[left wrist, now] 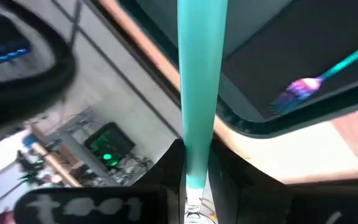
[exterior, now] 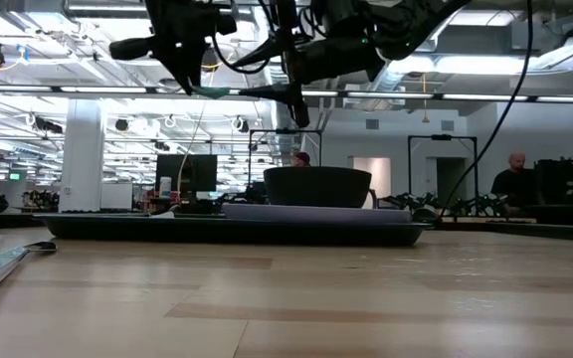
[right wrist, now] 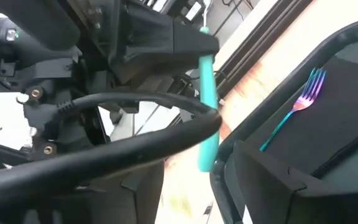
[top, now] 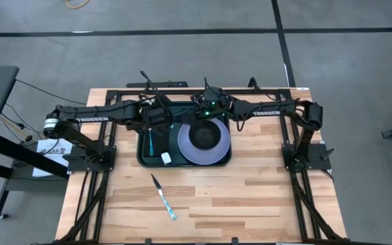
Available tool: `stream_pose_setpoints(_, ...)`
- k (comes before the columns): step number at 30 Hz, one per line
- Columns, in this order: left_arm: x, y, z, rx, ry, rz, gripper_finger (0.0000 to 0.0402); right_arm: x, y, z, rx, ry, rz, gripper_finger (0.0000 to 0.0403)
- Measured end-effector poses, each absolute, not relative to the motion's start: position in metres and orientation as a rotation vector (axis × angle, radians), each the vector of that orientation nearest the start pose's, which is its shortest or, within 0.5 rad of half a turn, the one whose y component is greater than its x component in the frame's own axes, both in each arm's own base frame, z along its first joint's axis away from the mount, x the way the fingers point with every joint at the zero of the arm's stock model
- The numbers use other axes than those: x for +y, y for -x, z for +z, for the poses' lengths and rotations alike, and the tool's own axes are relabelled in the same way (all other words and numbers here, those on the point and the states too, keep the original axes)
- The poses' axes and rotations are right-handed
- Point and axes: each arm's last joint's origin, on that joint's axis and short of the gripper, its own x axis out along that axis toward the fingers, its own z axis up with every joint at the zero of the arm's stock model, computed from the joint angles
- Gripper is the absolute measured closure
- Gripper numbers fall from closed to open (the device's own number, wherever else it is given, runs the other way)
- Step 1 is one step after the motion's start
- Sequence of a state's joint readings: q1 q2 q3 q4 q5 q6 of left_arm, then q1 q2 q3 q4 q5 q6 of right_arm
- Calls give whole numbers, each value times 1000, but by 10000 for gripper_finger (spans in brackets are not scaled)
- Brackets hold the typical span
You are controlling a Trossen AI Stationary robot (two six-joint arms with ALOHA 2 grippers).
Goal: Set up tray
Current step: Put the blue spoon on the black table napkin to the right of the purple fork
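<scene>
The dark green tray (top: 145, 158) lies mid-table and carries a purple plate (top: 182, 153) with a black bowl (top: 206, 136) on it. A teal-handled fork (left wrist: 300, 92) lies flat on the tray's left part (right wrist: 303, 99). My left gripper (left wrist: 194, 177) hovers over the tray's far left corner (top: 156, 117), shut on a second teal-handled utensil (left wrist: 201, 81) whose head is hidden. My right gripper (top: 206, 107) hangs open above the tray's far edge, beside the bowl, touching nothing. A teal-handled knife (top: 163, 197) lies on the table nearer me. My left gripper pinches the utensil's teal handle (left wrist: 196, 163) between its two fingers (left wrist: 171, 167), close to the end where bare metal (left wrist: 194, 208) shows. The rest of the handle (right wrist: 207, 118) runs straight out past the fingertips. The utensil is lifted clear above the tray's rim.
A small white object (top: 166, 158) sits on the tray's near left part. Black frame rails (top: 90, 197) run along both table sides. Bare wood (top: 250, 204) stretches between the tray and the near edge. People (exterior: 513, 179) stand in the room beyond.
</scene>
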State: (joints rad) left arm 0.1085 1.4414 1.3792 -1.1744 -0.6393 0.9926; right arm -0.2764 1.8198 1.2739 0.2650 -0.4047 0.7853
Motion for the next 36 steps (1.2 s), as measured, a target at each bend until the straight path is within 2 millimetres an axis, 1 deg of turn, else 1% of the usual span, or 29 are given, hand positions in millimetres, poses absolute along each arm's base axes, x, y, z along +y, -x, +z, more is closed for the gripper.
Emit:
stream_pose_setpoints(4, 47, -265, 326, 1434, -1185, 12, 374, -103, -404, 257, 302, -873, 14, 220)
stream_pose_setpoints(7, 47, -270, 328, 1393, -1207, 26, 374, -103, -403, 257, 303, -873, 10, 227)
stream_pose_setpoints(12, 46, -278, 333, 1332, -1294, 40, 374, -102, -403, 257, 310, -876, 26, 239)
stream_pose_setpoints(17, 46, -281, 335, 1312, -1352, 42, 374, -102, -404, 257, 312, -876, 30, 251)
stream_pose_setpoints(20, 46, -281, 335, 1318, -1354, 37, 374, -102, -403, 257, 312, -876, 31, 267)
stream_pose_setpoints(22, 46, -281, 335, 1318, -1354, 38, 374, -102, -403, 257, 312, -877, 31, 284)
stream_pose_setpoints(28, 46, -281, 335, 1320, -1351, 41, 374, -102, -403, 255, 318, -874, 22, 356)
stream_pose_setpoints(29, 46, -281, 335, 1319, -1350, 41, 374, -102, -403, 255, 318, -873, 19, 361)
stream_pose_setpoints(36, 46, -281, 335, 1319, -1342, 57, 370, -102, -403, 256, 312, -870, 22, 360)
